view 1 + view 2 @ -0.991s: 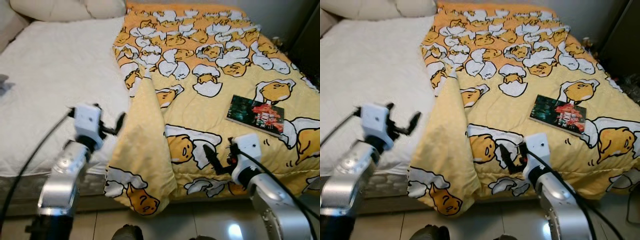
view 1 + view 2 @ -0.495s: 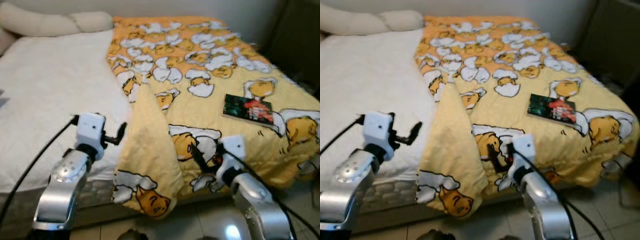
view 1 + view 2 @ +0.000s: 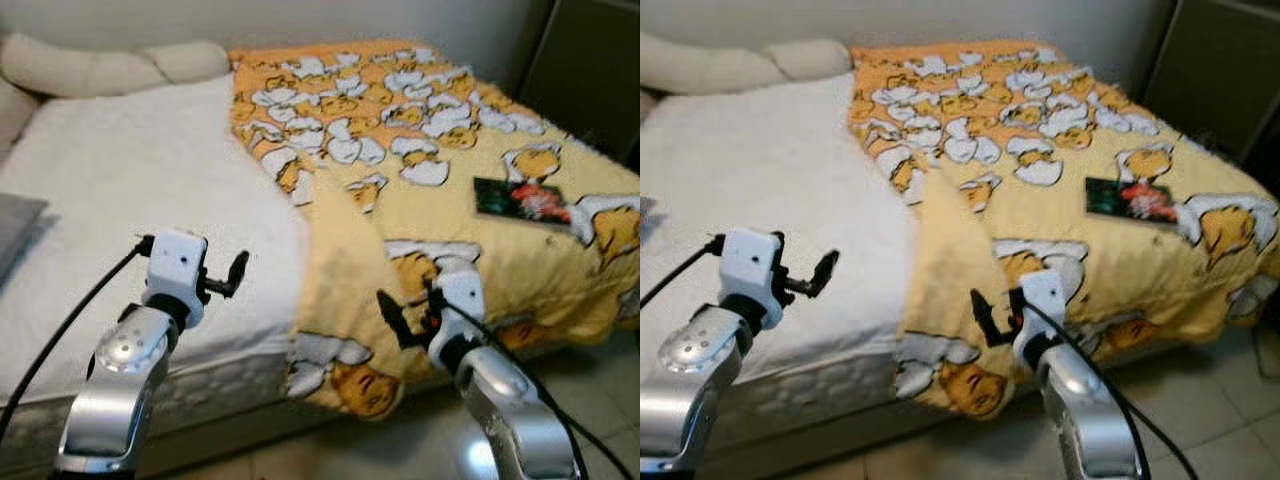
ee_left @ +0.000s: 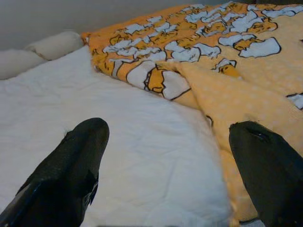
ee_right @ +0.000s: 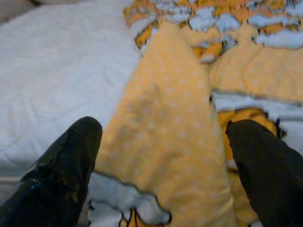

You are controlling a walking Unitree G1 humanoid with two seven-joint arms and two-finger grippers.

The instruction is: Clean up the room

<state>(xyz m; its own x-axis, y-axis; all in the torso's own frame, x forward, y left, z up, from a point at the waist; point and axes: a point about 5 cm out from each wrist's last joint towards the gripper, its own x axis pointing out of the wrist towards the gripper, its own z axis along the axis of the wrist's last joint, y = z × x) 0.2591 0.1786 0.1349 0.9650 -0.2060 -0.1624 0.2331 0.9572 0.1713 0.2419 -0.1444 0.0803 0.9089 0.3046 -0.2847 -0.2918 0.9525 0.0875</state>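
A: Biggest thing?
B: Bed [image 3: 130, 190]. White top bare on the robot's left half. Near edge cut off by the arms, near-right corner runs out of frame.

A: Cover?
B: Yellow quilt [image 3: 430, 150] with an egg-cartoon print over the bed's right half. Its left edge is folded back in a long flap [image 5: 165, 127] lying along the bed's middle, the end drooping over the bed's near edge. Print is blurred, can't read details.

A: Head of the bed?
B: Pillows [image 3: 110, 65], cream, against the wall. Grey patch [image 3: 15, 225] at the bed's left edge, mostly cropped, can't identify.

A: Loose items?
B: Book [image 3: 525, 198] flat on the quilt, toward the bed's right side. Dark cover with red, blurred.

A: Grippers?
B: Left gripper [image 3: 222, 280] over the white part near the bed's near edge, fingers spread, holding nothing. Right gripper [image 3: 405, 315] at the bed's near edge by the flap's drooping end, fingers [image 5: 61, 161] spread either side of the flap, no contact visible.
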